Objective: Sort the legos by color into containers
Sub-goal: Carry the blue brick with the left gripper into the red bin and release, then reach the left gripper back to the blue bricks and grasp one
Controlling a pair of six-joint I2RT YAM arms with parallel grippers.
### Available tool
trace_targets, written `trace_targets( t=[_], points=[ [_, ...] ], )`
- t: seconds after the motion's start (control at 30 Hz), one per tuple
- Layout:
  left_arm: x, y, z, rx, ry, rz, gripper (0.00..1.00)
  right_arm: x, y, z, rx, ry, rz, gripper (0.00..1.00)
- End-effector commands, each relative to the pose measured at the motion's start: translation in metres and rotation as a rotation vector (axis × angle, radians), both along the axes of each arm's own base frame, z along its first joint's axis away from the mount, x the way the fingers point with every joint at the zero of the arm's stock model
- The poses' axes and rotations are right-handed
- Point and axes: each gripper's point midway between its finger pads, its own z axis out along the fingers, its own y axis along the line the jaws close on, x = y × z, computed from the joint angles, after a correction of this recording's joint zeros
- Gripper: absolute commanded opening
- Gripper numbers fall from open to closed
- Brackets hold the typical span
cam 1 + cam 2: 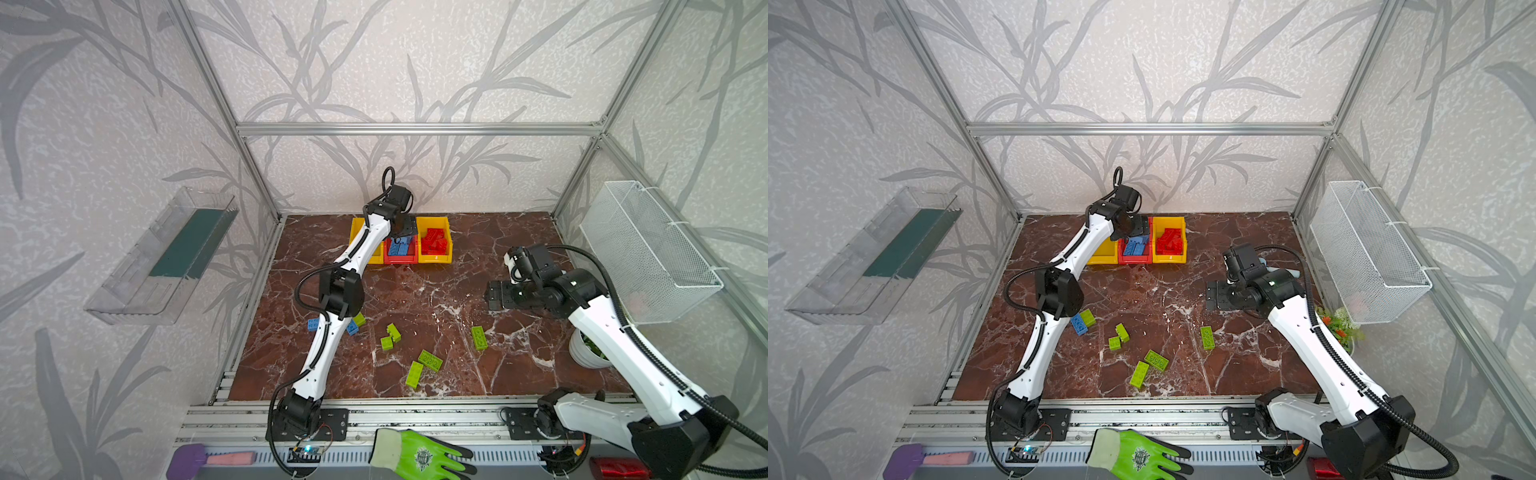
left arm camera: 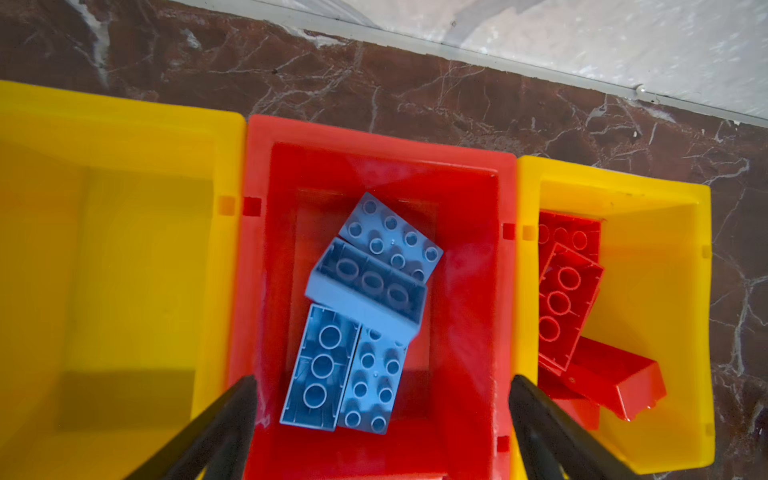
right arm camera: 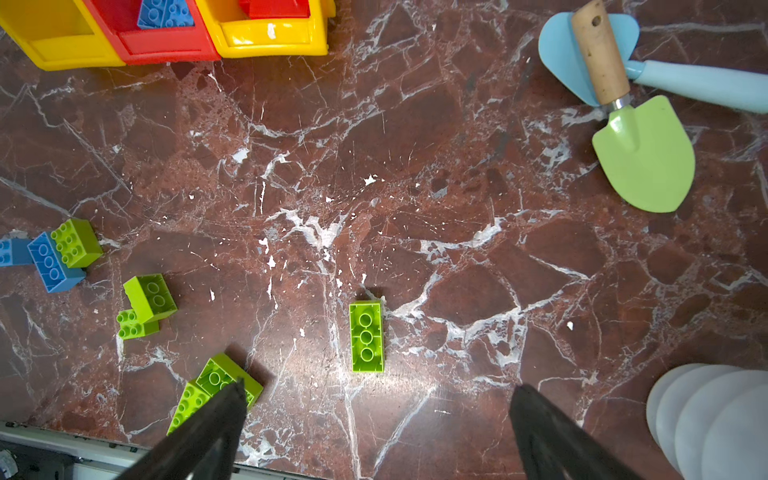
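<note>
As my left gripper (image 2: 382,378) hangs over the red bin (image 2: 374,133): jaws spread wide, nothing between them. I judge the blue drop-off done.
Blue bricks in bin (image 2: 365,286): four in a heap at the far centre. The top one is hollow side up and lies aslant across the rest.
Right yellow bin (image 2: 623,183): red bricks (image 2: 569,299) inside.
Left yellow bin (image 2: 124,120): empty. I take it for green.
Right gripper (image 3: 379,385): jaws apart, empty, hovering right of centre.
Loose legos: six green and two loose blue bricks (image 1: 313,324) on the near half of the marble table (image 1: 415,291).
Lone green brick (image 3: 366,336): hollow side up, long axis running near to far, well apart from the others.
Next move: I'd go for this brick with the jaws closing across its narrow width, left to right.
</note>
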Motion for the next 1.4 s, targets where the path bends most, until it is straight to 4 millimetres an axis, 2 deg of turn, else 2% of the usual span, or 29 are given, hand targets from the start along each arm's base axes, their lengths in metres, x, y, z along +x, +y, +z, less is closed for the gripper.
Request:
trace_targets(
  t=[0.0, 0.1, 0.17, 0.3, 0.37, 0.43, 0.53, 0.63, 0.7, 0.8, 0.93, 1.03, 1.2, 1.37],
  points=[
    [-0.003, 0.004, 0.051, -0.038, -0.071, 0.003, 0.94, 0.001, 0.002, 0.003, 0.003, 0.012, 0.012, 0.99],
    [-0.017, 0.012, 0.071, -0.051, -0.069, 0.043, 0.94, 0.002, 0.008, -0.001, 0.025, 0.026, 0.031, 0.99],
    [-0.031, 0.023, 0.075, -0.044, -0.056, 0.092, 0.94, 0.001, 0.012, -0.003, 0.045, 0.032, 0.045, 0.99],
    [-0.075, 0.059, 0.084, -0.026, -0.051, 0.228, 0.94, -0.004, 0.022, -0.009, 0.092, 0.045, 0.080, 0.99],
    [-0.106, 0.087, 0.081, 0.001, -0.034, 0.335, 0.94, -0.007, 0.027, -0.011, 0.118, 0.049, 0.102, 0.99],
    [-0.146, 0.116, 0.070, 0.031, 0.003, 0.434, 0.94, -0.010, 0.032, -0.013, 0.140, 0.055, 0.127, 0.99],
    [-0.207, 0.148, 0.050, 0.005, 0.050, 0.561, 0.94, -0.016, 0.038, -0.016, 0.155, 0.061, 0.167, 0.99],
    [-0.273, 0.174, 0.022, -0.041, 0.094, 0.705, 0.94, -0.021, 0.042, -0.017, 0.166, 0.062, 0.197, 0.99],
    [-0.309, 0.187, 0.010, -0.091, 0.096, 0.792, 0.94, -0.024, 0.044, -0.016, 0.175, 0.058, 0.212, 0.99],
    [-0.352, 0.204, -0.010, -0.165, 0.075, 0.914, 0.93, -0.030, 0.050, -0.017, 0.198, 0.058, 0.232, 0.99],
    [-0.384, 0.220, -0.025, -0.250, 0.022, 1.004, 0.91, -0.039, 0.059, -0.017, 0.211, 0.062, 0.266, 0.99],
    [-0.398, 0.227, -0.036, -0.280, 0.027, 1.061, 0.89, -0.044, 0.066, -0.018, 0.206, 0.066, 0.290, 0.99],
    [-0.395, 0.228, -0.040, -0.302, 0.043, 1.073, 0.88, -0.048, 0.069, -0.014, 0.206, 0.056, 0.296, 0.99],
    [-0.372, 0.227, -0.044, -0.327, 0.070, 1.074, 0.88, -0.046, 0.065, -0.009, 0.193, 0.033, 0.270, 0.99]
  ],
)
